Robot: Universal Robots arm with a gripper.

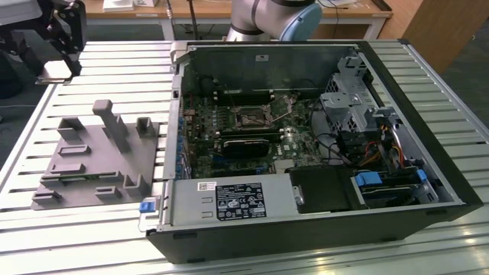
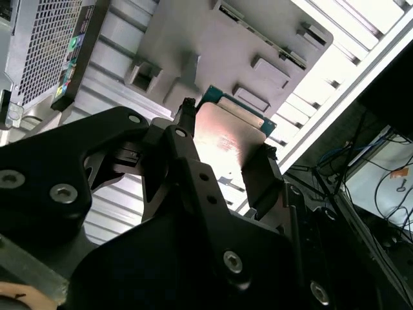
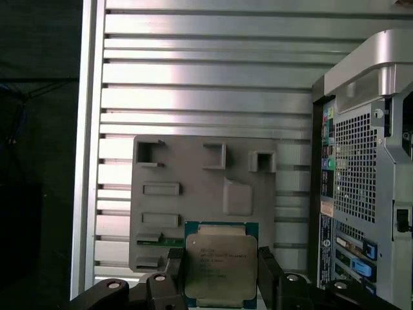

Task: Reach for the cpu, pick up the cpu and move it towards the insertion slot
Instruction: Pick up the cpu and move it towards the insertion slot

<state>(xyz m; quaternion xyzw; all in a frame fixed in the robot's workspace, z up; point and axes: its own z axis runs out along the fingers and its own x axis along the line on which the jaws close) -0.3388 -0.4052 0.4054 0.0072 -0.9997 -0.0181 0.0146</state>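
Over the slatted table (image 3: 193, 64) we see the gripper (image 3: 221, 279) closed on the cpu (image 3: 221, 255), already lifted above the grey fixture (image 3: 193, 169), but the insertion slot (image 1: 250, 116) is well apart.

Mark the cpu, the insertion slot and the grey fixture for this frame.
cpu (image 3: 221, 265): first wrist view, middle of its silvery top.
insertion slot (image 1: 250, 118): exterior view, its dark centre.
grey fixture (image 3: 193, 168): first wrist view, bare flat face.
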